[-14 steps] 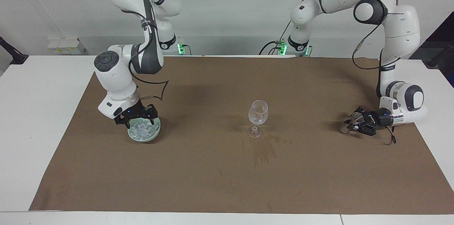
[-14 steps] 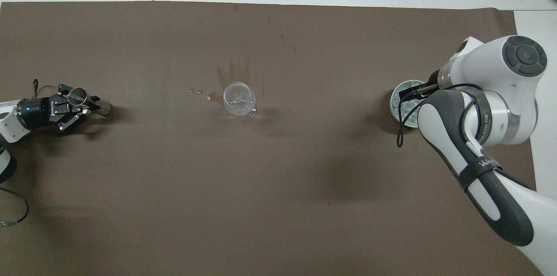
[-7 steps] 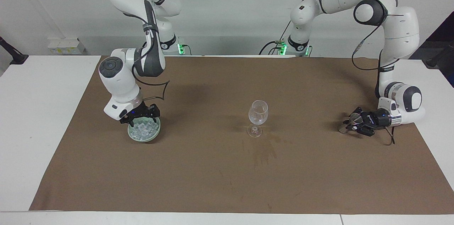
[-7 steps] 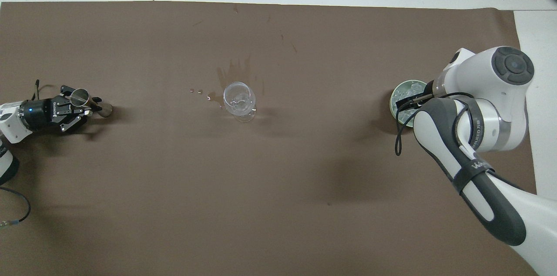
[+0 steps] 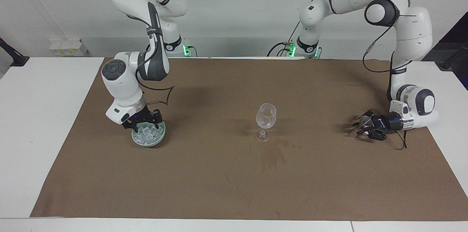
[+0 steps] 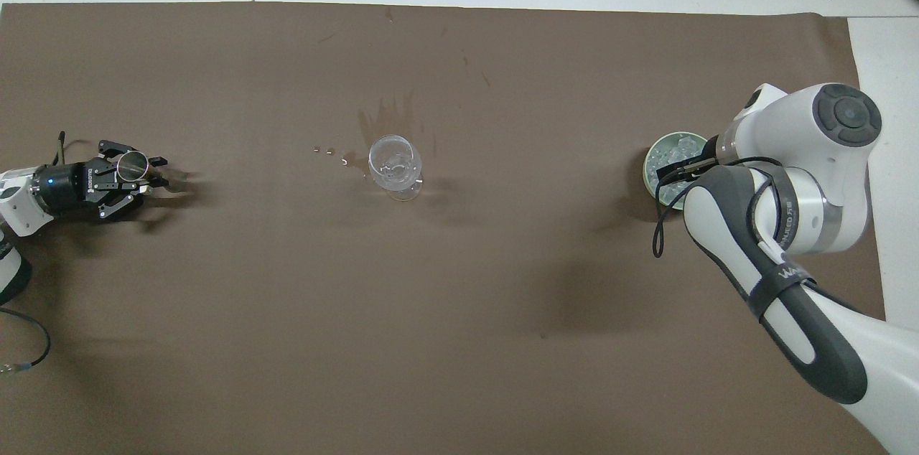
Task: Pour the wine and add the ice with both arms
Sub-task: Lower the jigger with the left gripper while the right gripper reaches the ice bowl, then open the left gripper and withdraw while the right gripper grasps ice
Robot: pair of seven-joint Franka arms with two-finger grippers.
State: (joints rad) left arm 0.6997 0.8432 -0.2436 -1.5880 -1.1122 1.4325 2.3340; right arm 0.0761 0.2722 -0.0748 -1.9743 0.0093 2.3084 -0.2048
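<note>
Jigger (image 6: 132,166) in left end effector (image 6: 143,174) | ice (image 5: 147,133) under right end effector (image 5: 143,123)

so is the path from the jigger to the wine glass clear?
Nothing visible stands in the way. The left gripper has the jigger at the left arm's end of the brown mat; only bare mat lies between it and the wine glass. The ice bowl sits toward the right arm's end, under the right gripper.
</note>
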